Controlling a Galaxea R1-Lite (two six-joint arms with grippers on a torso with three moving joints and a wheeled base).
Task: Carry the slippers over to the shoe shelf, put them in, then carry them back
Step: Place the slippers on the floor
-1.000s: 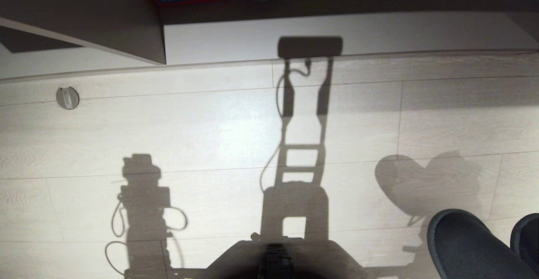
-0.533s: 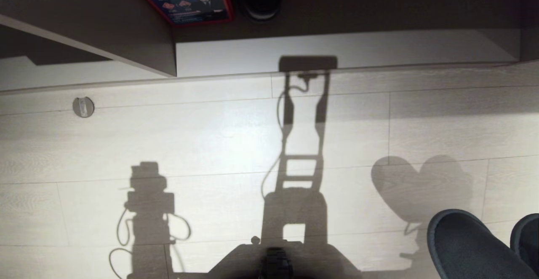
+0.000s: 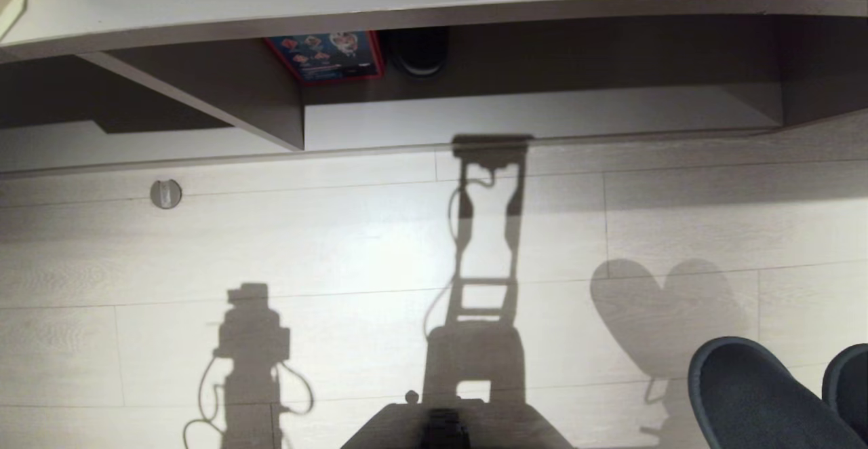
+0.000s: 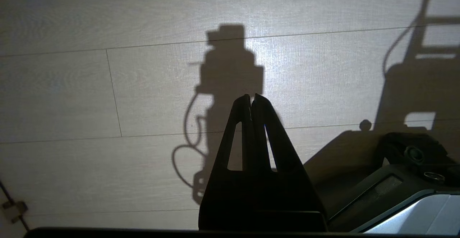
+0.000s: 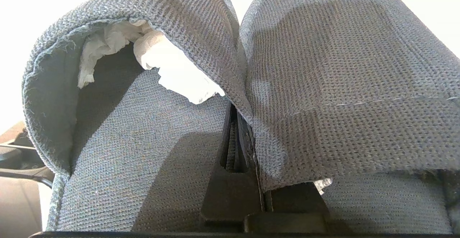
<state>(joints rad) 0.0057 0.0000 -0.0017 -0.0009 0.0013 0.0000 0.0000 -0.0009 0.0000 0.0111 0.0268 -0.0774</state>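
Ahead, shoe shelf [image 3: 542,113] edge beyond bare floor [image 3: 339,245]; right jaws pinching slippers [image 5: 323,87].

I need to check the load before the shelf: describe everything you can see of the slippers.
The slippers are a pair of dark grey-black knitted fabric slippers with rounded closed toes. The right gripper is shut on their inner edges, holding them side by side. White crumpled paper stuffs one opening, and a stitched seam crosses the other. In the head view their toes hang above the pale floor at lower right.

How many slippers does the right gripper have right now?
2. Both slippers hang side by side, pinched in the shut right gripper; the head view shows their toes at its lower right corner.
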